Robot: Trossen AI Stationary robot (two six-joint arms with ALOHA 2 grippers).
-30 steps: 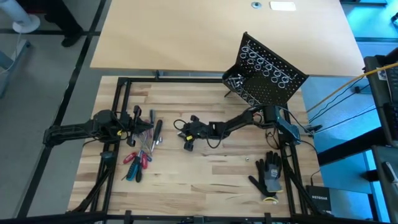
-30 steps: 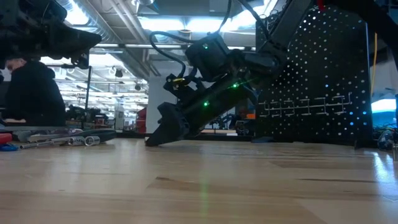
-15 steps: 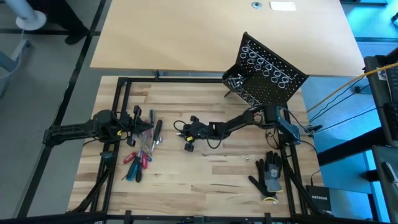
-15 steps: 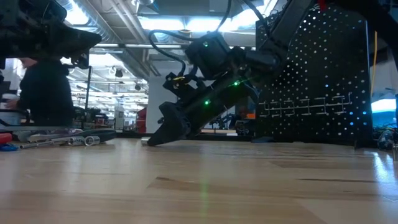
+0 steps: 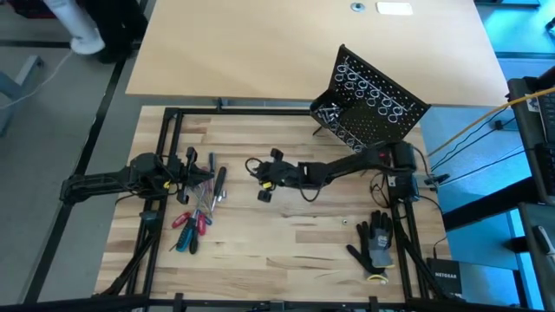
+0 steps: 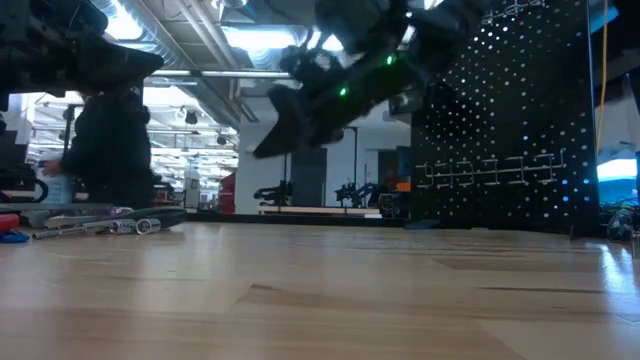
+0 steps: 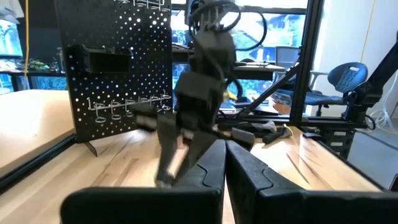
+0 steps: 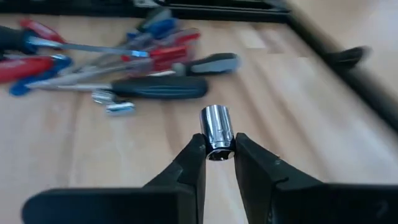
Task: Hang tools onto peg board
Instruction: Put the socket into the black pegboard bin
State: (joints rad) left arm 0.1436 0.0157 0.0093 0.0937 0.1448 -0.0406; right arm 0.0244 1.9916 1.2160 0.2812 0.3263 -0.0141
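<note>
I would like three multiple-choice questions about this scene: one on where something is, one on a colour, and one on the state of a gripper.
1. Where does the pile of tools lie?
A. On the left part of the table, beside the left gripper
B. In the tray of the peg board
C. On top of the work glove

2. What colour is the small socket held by the right gripper?
A. Red
B. Shiny silver
C. Blue

3. How stands the right gripper?
A. Wide open and empty
B. Shut on a red screwdriver
C. Jaws closed on the socket, lifted off the table

Answers:
1 A: the high view shows the pile next to the left gripper, far from the peg board and the work glove.
2 B: the right wrist view shows polished metal.
3 C: the socket sits between the jaws; the low view shows the gripper above the wood.
</note>
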